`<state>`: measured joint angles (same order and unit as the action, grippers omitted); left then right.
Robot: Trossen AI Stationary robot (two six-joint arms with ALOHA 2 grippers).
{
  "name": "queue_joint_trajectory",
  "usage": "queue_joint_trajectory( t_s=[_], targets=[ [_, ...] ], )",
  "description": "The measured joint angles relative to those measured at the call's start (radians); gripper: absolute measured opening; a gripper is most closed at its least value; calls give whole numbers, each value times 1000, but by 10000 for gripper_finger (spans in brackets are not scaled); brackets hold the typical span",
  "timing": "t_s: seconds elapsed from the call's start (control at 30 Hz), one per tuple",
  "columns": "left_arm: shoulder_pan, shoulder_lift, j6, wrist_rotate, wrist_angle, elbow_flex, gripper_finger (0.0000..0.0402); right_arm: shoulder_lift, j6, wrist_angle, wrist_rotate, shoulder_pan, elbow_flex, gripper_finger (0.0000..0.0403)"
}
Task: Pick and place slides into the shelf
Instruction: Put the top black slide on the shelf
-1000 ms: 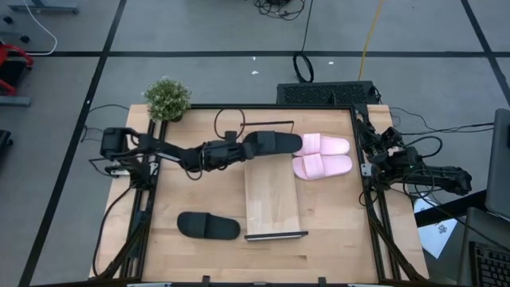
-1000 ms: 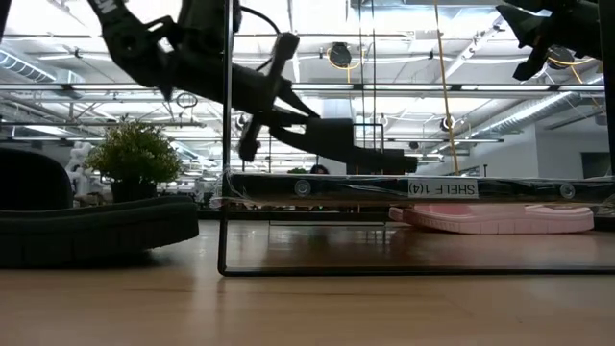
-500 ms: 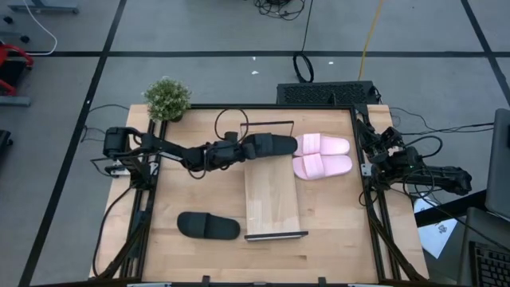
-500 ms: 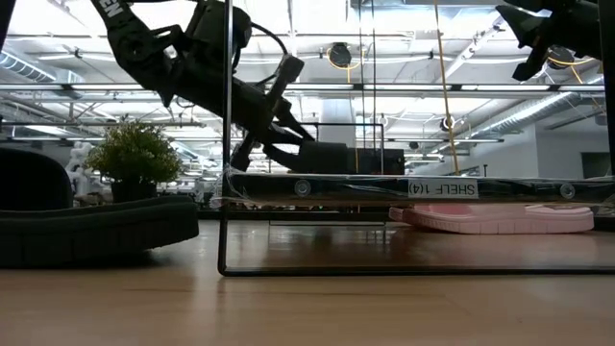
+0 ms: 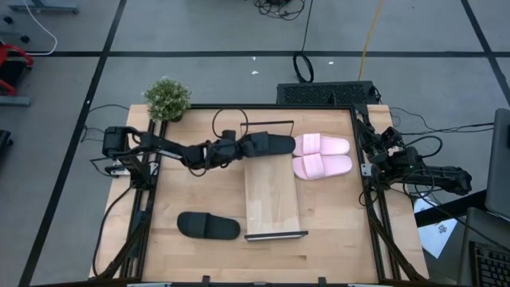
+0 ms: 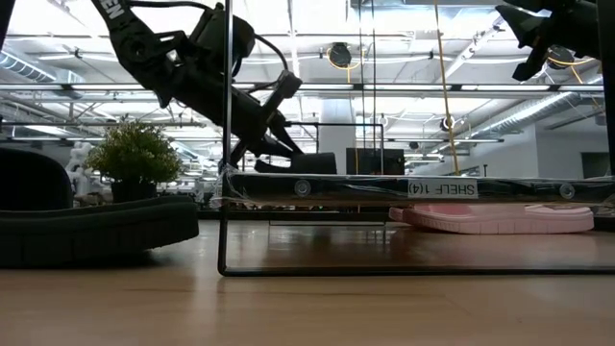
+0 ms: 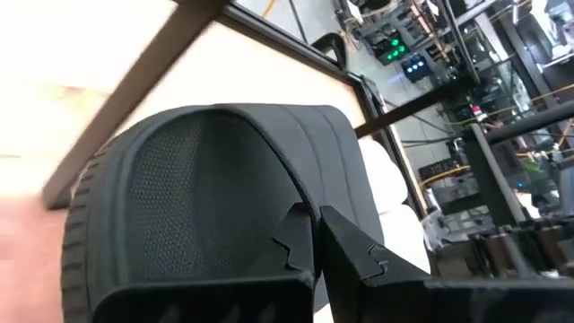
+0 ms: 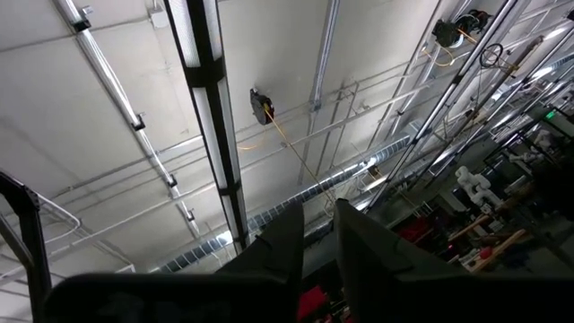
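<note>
Left claw (image 5: 245,147) clamped shut on a black slide (image 5: 271,144), its strap pinched between the fingers (image 7: 345,247), sole low over the far end of the shelf (image 5: 272,195). Right claw (image 8: 316,235) parked off the tabletop (image 5: 335,251) edge, pointing up, a narrow gap between its fingers, holding nothing.

Risk: the heel sits just beside the two pink slides (image 5: 322,155); pushing further could shove them. Letting go too far back may leave the toe hanging off the shelf edge, near the dark end frame (image 5: 268,123).

Room: most of the shelf board is bare. Second black slide (image 5: 208,226) lies well apart on the tabletop.
</note>
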<state>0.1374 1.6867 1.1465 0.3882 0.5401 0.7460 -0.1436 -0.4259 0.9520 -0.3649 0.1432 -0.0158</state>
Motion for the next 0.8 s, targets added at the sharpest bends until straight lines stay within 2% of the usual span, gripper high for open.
queue_joint_trajectory(
  t_s=[0.5, 0.8],
  targets=[
    [21, -1, 1, 28, -52, 0, 0, 0, 0, 0, 0, 0, 0, 54],
    [18, -1, 5, 6, -78, 0, 0, 0, 0, -1, 0, 0, 0, 54]
  ],
)
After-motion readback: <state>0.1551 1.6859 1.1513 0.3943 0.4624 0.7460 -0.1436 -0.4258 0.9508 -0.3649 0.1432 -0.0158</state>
